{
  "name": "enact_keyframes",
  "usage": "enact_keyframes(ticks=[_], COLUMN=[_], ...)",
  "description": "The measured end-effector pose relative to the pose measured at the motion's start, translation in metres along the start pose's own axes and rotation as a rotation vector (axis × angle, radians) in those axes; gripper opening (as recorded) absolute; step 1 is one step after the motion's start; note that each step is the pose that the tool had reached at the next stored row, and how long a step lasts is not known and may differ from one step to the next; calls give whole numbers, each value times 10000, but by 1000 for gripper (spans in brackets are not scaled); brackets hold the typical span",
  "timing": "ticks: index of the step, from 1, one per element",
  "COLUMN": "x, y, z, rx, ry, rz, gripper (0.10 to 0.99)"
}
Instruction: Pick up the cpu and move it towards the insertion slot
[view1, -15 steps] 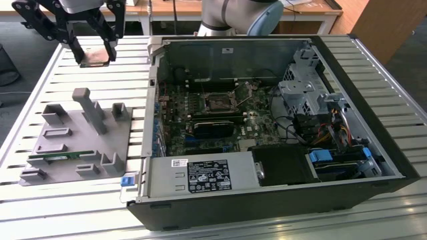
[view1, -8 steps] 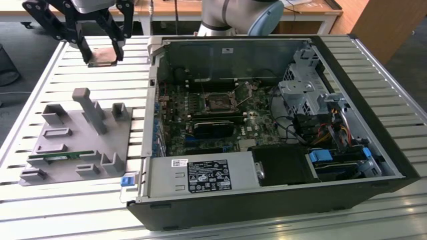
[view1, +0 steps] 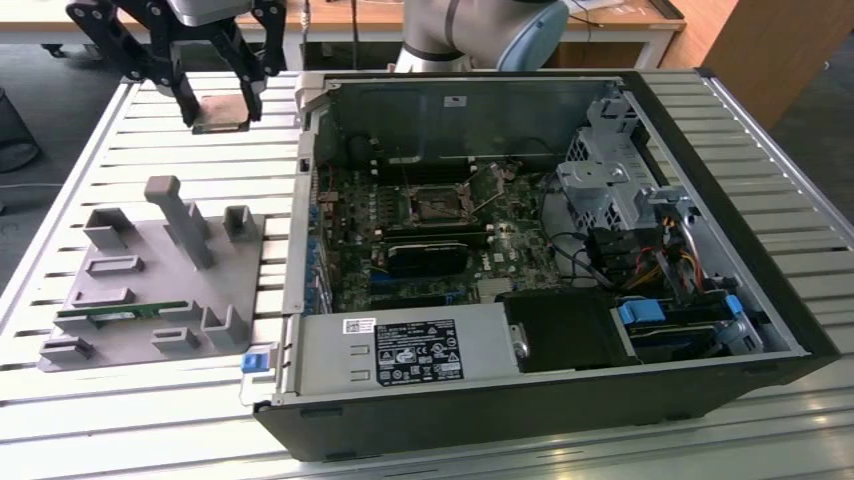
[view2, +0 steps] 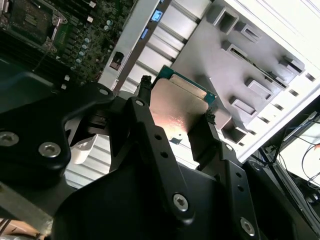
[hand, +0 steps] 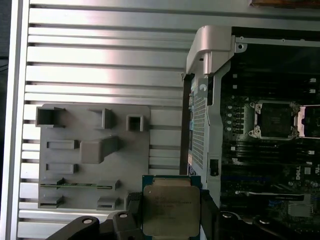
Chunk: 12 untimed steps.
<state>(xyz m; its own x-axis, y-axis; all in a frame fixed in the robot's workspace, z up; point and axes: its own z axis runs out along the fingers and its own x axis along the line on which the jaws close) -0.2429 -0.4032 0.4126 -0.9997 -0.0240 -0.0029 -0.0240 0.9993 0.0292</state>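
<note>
- The gripper (view1: 222, 105) clamps the cpu (view1: 223, 125) by its edges, aloft over the slatted table (view1: 120, 140).
- The insertion slot (view1: 437, 205) sits well apart, inside the open computer case (view1: 561, 420).

My pincer (view1: 222, 108) hangs raised above the counter (view1: 107, 150), at the exterior view's upper left. Its two black fingers (view2: 145, 125) point down and are closed on the cpu (hand: 170, 210), which they grip by two opposite edges.
</note>
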Motion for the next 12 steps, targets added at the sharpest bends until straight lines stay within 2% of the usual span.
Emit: enact_keyframes(ticks=[12], x=[-179], y=[3], z=[1], rx=[0], ry=[0], rz=[0], gripper=[545])
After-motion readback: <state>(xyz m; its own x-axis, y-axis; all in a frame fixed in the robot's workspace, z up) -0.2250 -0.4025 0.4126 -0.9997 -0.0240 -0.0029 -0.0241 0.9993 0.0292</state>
